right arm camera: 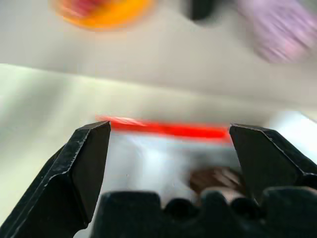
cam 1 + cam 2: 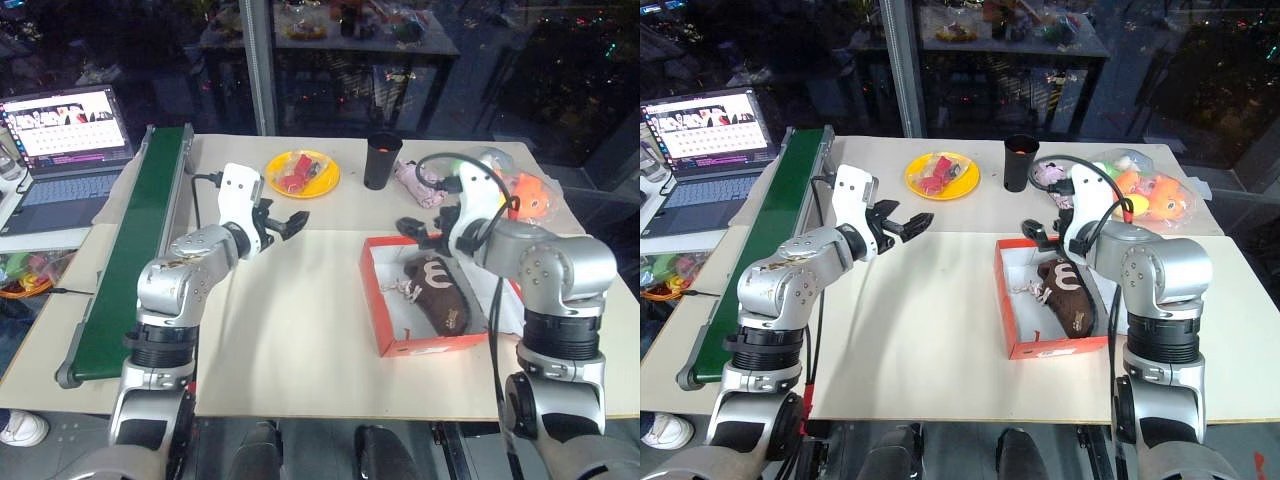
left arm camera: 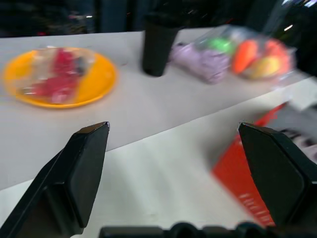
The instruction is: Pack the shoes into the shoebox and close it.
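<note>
The red-orange shoebox (image 2: 432, 346) stands open at the right of the table, its inside white. One dark brown shoe (image 2: 440, 292) with cream laces lies in it, and I cannot tell whether a second shoe is beneath or beside it. My right arm hides the lid. My right gripper (image 2: 413, 232) hovers open over the box's far left corner, nothing between its fingers; its wrist view looks down on the box's red rim (image 1: 163, 128). My left gripper (image 2: 293, 222) hangs open above the table's middle, left of the box, holding nothing.
A green conveyor belt (image 2: 140, 250) runs along the left edge, with a laptop (image 2: 65, 140) beyond it. At the back stand a yellow plate (image 2: 302, 173) of red items, a black cup (image 2: 382, 162), a pink plush toy (image 2: 415, 180) and a bag of colourful toys (image 2: 530, 195).
</note>
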Controlling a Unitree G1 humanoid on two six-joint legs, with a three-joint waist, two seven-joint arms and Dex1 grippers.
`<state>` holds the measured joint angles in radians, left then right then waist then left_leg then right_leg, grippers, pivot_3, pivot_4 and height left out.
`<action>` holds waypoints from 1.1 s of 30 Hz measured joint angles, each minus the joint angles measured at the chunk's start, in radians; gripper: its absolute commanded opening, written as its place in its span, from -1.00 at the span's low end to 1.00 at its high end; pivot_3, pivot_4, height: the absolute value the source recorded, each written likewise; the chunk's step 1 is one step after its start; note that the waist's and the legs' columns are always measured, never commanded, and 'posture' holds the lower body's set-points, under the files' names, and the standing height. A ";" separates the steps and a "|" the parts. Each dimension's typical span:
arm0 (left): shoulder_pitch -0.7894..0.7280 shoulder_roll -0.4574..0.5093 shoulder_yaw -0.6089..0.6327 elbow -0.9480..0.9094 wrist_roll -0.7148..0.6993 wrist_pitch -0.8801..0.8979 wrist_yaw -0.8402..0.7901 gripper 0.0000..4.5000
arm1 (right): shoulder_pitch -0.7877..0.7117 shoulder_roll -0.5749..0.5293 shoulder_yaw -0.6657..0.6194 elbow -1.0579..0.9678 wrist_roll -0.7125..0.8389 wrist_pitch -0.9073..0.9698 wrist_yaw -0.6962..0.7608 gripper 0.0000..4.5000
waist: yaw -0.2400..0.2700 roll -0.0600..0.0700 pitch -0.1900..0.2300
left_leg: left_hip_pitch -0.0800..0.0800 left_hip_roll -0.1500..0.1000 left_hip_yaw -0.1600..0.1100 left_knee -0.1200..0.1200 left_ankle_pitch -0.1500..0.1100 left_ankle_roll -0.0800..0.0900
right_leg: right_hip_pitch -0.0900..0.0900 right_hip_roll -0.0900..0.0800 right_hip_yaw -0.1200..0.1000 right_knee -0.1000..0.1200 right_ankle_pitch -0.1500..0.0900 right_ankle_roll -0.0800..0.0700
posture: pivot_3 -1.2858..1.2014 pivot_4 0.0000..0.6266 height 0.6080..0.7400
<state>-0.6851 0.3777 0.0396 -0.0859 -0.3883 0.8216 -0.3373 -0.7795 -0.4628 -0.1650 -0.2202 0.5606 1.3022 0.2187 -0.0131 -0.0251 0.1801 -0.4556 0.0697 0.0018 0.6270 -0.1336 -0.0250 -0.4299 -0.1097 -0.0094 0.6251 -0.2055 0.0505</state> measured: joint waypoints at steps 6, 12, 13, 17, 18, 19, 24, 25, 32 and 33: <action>0.094 0.052 0.030 -0.001 0.073 -0.029 0.044 0.98 | 0.044 0.001 0.039 -0.102 0.083 -0.101 0.183 0.99 | -0.001 0.000 0.000 | 0.000 0.000 0.000 0.000 0.000 0.000 | 0.000 0.000 0.000 0.000 0.000 0.000 | 0.03 -0.52 0.94; 0.134 0.073 0.125 -0.027 0.098 -0.023 0.113 0.99 | 0.094 0.027 0.103 -0.104 0.075 -0.199 0.240 1.00 | 0.002 0.000 0.000 | 0.000 0.000 0.000 0.001 0.000 0.000 | 0.000 0.000 0.000 0.001 0.000 0.000 | 0.03 -0.52 0.94; 0.145 0.073 0.136 -0.040 0.098 -0.016 0.121 0.99 | 0.099 0.027 0.116 -0.103 0.066 -0.221 0.244 1.00 | 0.002 0.000 0.000 | 0.000 0.000 0.000 0.000 0.000 0.000 | 0.000 0.000 0.000 0.000 0.000 0.000 | 0.03 -0.52 0.94; 0.199 0.056 0.182 -0.093 0.089 0.007 0.145 0.99 | 0.151 0.035 0.176 -0.054 0.011 -0.318 0.277 1.00 | 0.003 -0.001 0.000 | 0.000 0.000 0.000 0.000 0.000 0.000 | 0.000 0.000 0.000 0.000 0.001 -0.001 | 0.03 -0.52 0.94; 0.209 0.055 0.184 -0.106 0.089 0.014 0.153 0.99 | 0.157 0.043 0.182 -0.041 0.005 -0.338 0.282 1.00 | 0.002 -0.001 0.000 | 0.000 0.000 0.000 0.000 0.000 0.000 | 0.000 0.000 0.000 0.001 0.001 -0.001 | 0.03 -0.52 0.94; 0.222 0.051 0.188 -0.123 0.090 0.019 0.165 0.99 | 0.158 0.048 0.191 -0.029 -0.002 -0.357 0.287 1.00 | 0.001 -0.001 0.000 | 0.000 0.000 0.000 0.000 0.000 0.000 | 0.000 0.000 0.000 0.001 0.000 -0.001 | 0.03 -0.52 0.94; 0.271 0.035 0.210 -0.159 0.108 0.034 0.225 0.99 | 0.159 0.070 0.215 0.018 -0.040 -0.423 0.311 1.00 | -0.001 -0.001 0.000 | 0.002 0.000 0.000 0.000 0.000 -0.001 | 0.000 0.000 0.000 0.001 0.000 -0.001 | 0.03 -0.52 0.94; 0.280 0.031 0.219 -0.161 0.111 0.034 0.236 0.99 | 0.159 0.077 0.227 0.023 -0.044 -0.436 0.324 1.00 | -0.002 -0.001 0.000 | 0.002 0.000 0.000 0.000 0.000 -0.001 | 0.000 0.000 0.000 0.001 0.000 -0.001 | 0.03 -0.52 0.94; 0.306 0.013 0.269 -0.134 0.114 -0.004 0.269 0.99 | 0.156 0.117 0.326 0.089 -0.125 -0.573 0.392 1.00 | 0.004 -0.001 0.000 | 0.002 0.000 0.000 0.000 0.000 -0.001 | 0.001 0.000 0.000 0.001 0.000 0.000 | 0.03 -0.52 0.94; 0.305 0.013 0.276 -0.119 0.117 -0.015 0.271 0.99 | 0.155 0.118 0.331 0.099 -0.138 -0.592 0.393 1.00 | 0.004 -0.001 0.000 | 0.002 0.000 0.000 0.000 0.000 -0.001 | 0.001 0.000 0.000 0.001 0.000 0.000 | 0.03 -0.52 0.94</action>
<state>-0.3805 0.3908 0.3151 -0.2052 -0.2717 0.8066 -0.0665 -0.6248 -0.3452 0.1661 -0.1216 0.4225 0.7102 0.6117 -0.0087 -0.0264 0.1800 -0.4533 0.0699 0.0019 0.6274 -0.1335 -0.0257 -0.4285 -0.1096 -0.0097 0.6261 -0.2054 0.0501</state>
